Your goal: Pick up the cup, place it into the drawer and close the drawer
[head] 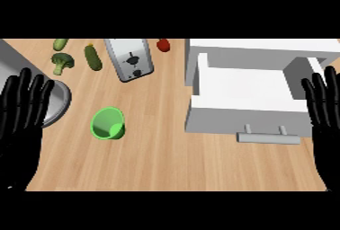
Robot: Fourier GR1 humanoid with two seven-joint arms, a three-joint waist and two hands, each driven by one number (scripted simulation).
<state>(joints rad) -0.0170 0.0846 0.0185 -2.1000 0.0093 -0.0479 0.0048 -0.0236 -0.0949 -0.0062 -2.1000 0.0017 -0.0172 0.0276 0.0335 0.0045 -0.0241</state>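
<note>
Both hands rest open with fingers up, holding nothing: left hand (23, 108), right hand (323, 105). Right of the left hand the cup (107, 123) lies on the desk (166, 157); the open drawer (242, 101) sits beside the right hand.

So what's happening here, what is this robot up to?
Nothing is being handled at this moment. The left robot hand and the right robot hand are both open with fingers up, one at each side edge of the view. A green cup lies tipped on its side on the wooden counter, untouched. To its right, a white drawer is pulled open with nothing in it. So the cup has not yet been picked up or put away.
</note>
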